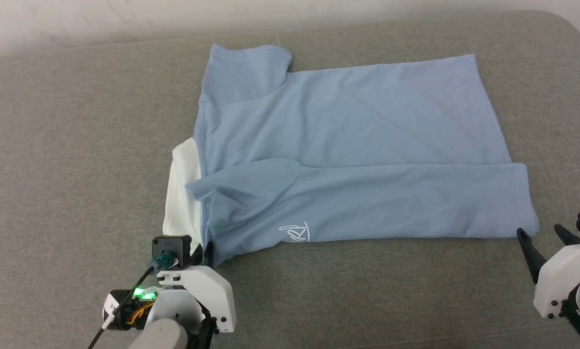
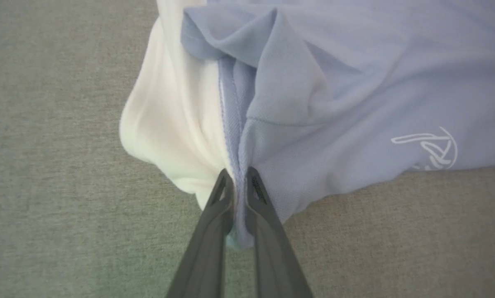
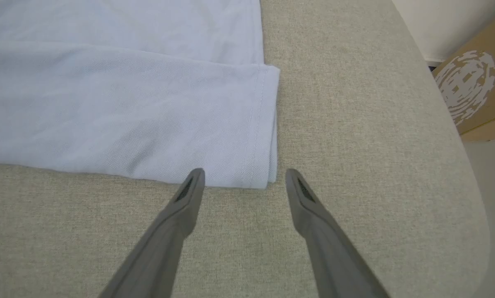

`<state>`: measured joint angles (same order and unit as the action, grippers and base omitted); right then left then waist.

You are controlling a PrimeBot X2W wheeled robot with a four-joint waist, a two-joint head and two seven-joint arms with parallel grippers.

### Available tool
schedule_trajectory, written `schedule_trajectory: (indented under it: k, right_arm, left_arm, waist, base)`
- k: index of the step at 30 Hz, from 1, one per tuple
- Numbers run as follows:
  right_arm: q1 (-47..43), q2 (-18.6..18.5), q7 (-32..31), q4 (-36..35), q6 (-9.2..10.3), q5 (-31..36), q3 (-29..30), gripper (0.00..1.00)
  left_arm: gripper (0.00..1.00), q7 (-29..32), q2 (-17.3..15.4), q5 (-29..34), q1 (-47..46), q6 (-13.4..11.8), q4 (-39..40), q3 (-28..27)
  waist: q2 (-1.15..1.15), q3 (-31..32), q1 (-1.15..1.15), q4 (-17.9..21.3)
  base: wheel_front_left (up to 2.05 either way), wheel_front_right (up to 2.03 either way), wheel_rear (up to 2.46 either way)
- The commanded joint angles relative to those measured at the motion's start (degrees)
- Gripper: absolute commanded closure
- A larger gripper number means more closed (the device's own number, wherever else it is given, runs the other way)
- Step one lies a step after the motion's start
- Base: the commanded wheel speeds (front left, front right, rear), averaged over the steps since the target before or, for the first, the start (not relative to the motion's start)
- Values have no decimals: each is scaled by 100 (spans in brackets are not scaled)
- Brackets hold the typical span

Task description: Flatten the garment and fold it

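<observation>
Garment (image 1: 348, 145) corner between closed left fingers (image 2: 268, 215); right fingers (image 3: 181, 207) apart beside hem edge

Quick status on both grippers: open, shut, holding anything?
Left gripper: shut on the garment, pinching it at the seam beside the white panel.
Right gripper: open, holding nothing, poised at the garment's hem corner.

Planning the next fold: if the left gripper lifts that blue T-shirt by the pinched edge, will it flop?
Probably floppy: the T-shirt bunches into soft creases where the left gripper pinches it. Likely it would sag and drag, since the right gripper stands open near the hem corner, holding nothing. It looks thin, so probably light.
</observation>
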<state>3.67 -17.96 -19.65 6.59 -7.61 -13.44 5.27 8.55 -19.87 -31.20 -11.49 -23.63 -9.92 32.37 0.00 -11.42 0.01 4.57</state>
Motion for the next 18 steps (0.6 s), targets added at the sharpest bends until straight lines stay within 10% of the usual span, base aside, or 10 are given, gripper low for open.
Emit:
schedule_trajectory:
  k: [1, 13, 15, 18]
  right_arm:
    - [144, -20, -77, 88, 12, -39, 18, 0]
    - [1102, -97, -607, 1665, 12, 208, 275, 0]
    - [1153, -78, -660, 1878, 12, 127, 155, 100]
    - [1193, -128, -578, 2052, 12, 38, 33, 100]
  left_arm:
    - [100, -43, 18, -6, 70, 49, 84, 7]
    - [100, -40, -7, 175, -95, 61, 647, 192]
    - [100, -41, -4, 178, -116, 77, 624, 211]
    - [100, -53, -9, 138, -120, 101, 538, 198]
  waist:
    - [0, 25, -1, -157]
    - [0, -469, -1, -554]
    - [0, -479, -1, -586]
    - [0, -410, -1, -610]
  base:
    - [0, 0, 0]
    - [0, 0, 0]
    - [0, 0, 0]
    - [0, 0, 0]
